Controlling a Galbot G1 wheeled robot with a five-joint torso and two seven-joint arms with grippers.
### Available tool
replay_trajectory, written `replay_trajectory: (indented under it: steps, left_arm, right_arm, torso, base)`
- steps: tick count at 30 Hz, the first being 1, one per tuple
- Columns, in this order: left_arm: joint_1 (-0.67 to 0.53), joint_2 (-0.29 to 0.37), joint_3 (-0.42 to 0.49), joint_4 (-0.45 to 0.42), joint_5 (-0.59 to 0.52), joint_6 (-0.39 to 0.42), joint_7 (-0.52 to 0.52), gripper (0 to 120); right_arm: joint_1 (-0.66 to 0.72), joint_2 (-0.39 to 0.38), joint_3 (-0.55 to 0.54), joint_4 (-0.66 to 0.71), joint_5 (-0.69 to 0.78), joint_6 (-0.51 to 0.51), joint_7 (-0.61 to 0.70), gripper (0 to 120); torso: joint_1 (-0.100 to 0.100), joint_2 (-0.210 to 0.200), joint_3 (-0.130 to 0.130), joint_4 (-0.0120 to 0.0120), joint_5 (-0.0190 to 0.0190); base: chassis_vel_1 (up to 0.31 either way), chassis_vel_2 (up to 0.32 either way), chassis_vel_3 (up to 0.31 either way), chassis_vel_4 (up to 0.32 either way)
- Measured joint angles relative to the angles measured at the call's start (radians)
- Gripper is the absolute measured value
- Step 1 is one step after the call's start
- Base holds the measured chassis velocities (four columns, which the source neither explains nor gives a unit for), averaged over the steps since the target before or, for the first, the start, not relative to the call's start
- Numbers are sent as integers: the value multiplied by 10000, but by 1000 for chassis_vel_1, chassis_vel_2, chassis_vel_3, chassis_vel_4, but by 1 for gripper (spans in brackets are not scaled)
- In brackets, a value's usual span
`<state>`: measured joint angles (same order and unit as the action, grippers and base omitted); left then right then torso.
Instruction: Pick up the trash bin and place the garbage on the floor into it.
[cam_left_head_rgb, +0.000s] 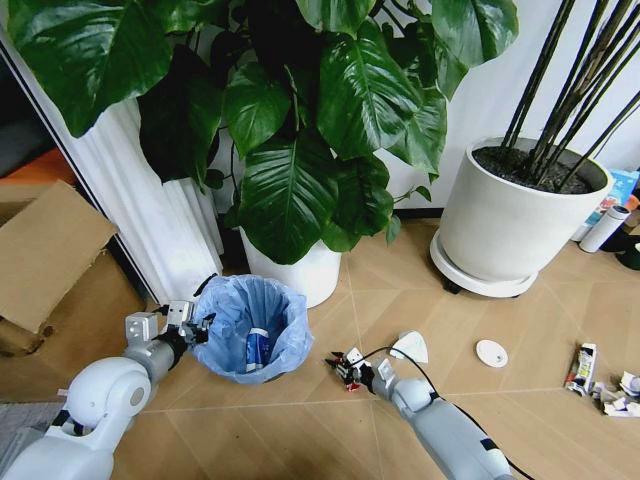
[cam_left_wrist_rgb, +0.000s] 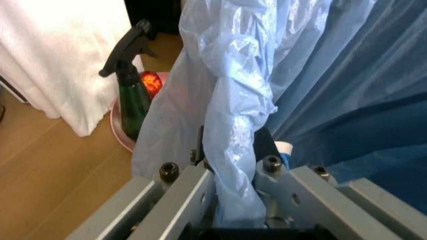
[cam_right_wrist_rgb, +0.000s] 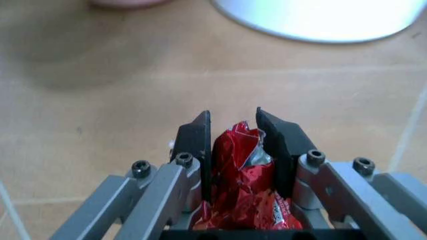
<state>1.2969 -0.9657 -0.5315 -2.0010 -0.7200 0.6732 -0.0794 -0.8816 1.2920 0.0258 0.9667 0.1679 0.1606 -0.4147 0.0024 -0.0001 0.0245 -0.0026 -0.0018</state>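
The trash bin (cam_left_head_rgb: 252, 322), black with a light-blue bag over its rim, stands on the wooden floor (cam_left_head_rgb: 400, 300) in front of a plant. My left gripper (cam_left_head_rgb: 200, 328) is shut on its near-left rim, and the left wrist view shows the fingers pinching bag (cam_left_wrist_rgb: 233, 100) and rim (cam_left_wrist_rgb: 263, 142). A white-blue small bottle (cam_left_head_rgb: 258, 348) lies inside. Right of the bin, my right gripper (cam_left_head_rgb: 345, 372) is shut on a red wrapper (cam_right_wrist_rgb: 237, 170), held low over the floor. More garbage lies to the right: a white crumpled paper (cam_left_head_rgb: 410, 347), a white disc (cam_left_head_rgb: 491, 353), a small carton (cam_left_head_rgb: 583, 365) and paper scraps (cam_left_head_rgb: 620, 392).
Two big white plant pots (cam_left_head_rgb: 300, 275) (cam_left_head_rgb: 515, 225) stand behind the bin and at the back right. A white curtain (cam_left_head_rgb: 150, 210) and a cardboard box (cam_left_head_rgb: 45, 250) are on the left. A green spray bottle (cam_left_wrist_rgb: 133, 100) stands on a red tray behind the bin.
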Motion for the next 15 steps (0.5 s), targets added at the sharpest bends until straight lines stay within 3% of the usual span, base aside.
replay_trajectory:
  steps: [5, 15]
  left_arm:
    - [22, -4, 5, -1, 27, -3, 20, 0]
    - [124, 66, 78, 27, 106, -17, 116, 0]
  right_arm:
    - [-369, -391, 360, 932, 194, -30, 130, 22]
    - [-1558, -2291, 1640, 4765, 1056, -428, 411, 22]
  torso:
    - [0, 0, 0, 0, -2]
    - [0, 0, -2, -2, -7]
  base:
    - [0, 0, 0, 0]
    - [0, 0, 0, 0]
